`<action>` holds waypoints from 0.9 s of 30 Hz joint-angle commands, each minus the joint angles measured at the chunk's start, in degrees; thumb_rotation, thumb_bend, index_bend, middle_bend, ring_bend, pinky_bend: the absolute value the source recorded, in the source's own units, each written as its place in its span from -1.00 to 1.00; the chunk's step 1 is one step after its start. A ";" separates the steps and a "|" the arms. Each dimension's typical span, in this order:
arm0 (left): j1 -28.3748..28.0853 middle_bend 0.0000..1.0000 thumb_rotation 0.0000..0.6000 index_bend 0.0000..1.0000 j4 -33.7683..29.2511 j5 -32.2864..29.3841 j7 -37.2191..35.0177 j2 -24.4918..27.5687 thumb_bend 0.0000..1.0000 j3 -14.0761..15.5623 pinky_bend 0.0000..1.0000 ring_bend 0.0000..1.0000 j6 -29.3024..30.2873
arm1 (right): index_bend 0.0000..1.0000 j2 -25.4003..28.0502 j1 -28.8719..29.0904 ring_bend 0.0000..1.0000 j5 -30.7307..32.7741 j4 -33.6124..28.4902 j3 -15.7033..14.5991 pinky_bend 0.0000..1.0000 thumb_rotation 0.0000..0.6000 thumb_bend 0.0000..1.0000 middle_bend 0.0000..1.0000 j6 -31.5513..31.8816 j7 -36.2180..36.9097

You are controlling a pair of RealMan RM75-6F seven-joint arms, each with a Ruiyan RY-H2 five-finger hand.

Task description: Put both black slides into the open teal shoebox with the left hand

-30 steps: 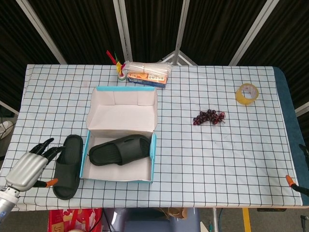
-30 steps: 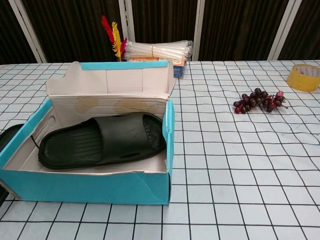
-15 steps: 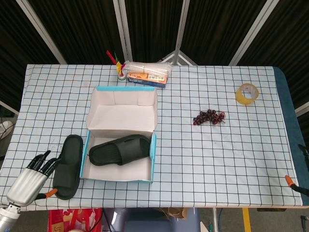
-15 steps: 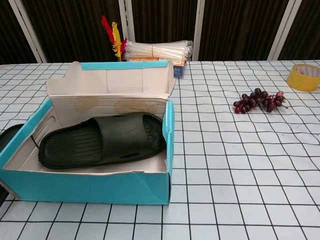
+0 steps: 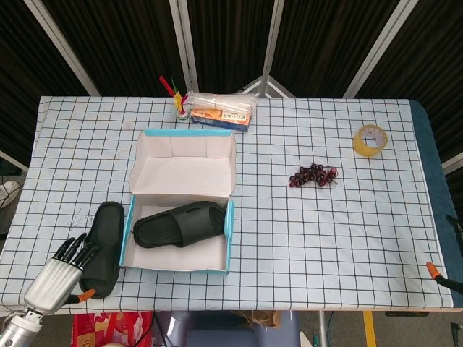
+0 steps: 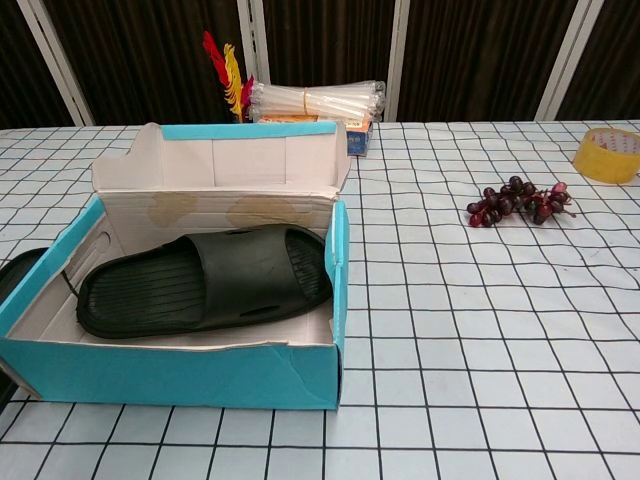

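Note:
The open teal shoebox stands left of the table's middle with its lid flap up. One black slide lies inside it. The other black slide lies on the checked cloth just left of the box; the chest view shows only its edge. My left hand hovers at the table's near left corner, fingers spread and holding nothing, fingertips beside the slide's near end. Of my right hand only an orange-tipped thumb and part of a black finger show at the right edge.
A bunch of dark grapes lies right of the box. A yellow tape roll sits at the far right. Behind the box are a bundle of clear tubes on a packet and red-yellow feathers.
My left hand has drawn back toward the table's near edge, sliding down along the outer slide. Both slides and the box have stayed put.

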 commanded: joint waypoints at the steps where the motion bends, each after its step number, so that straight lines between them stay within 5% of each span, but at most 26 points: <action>1: 1.15 -0.68 0.29 -0.69 2.15 -1.02 -0.45 -1.68 -0.86 -0.29 -0.70 -1.00 0.38 | -0.94 -0.17 0.00 -0.63 0.03 0.13 0.05 -0.75 1.00 -0.39 -0.77 0.12 0.00; 27: 1.43 -0.73 0.28 -0.76 11.97 -3.23 -1.18 -7.08 -0.86 -2.11 -0.72 -1.00 -1.04 | -0.94 -0.50 0.85 -0.63 0.34 0.24 -0.30 -0.75 1.00 -0.39 -0.77 -1.74 -0.17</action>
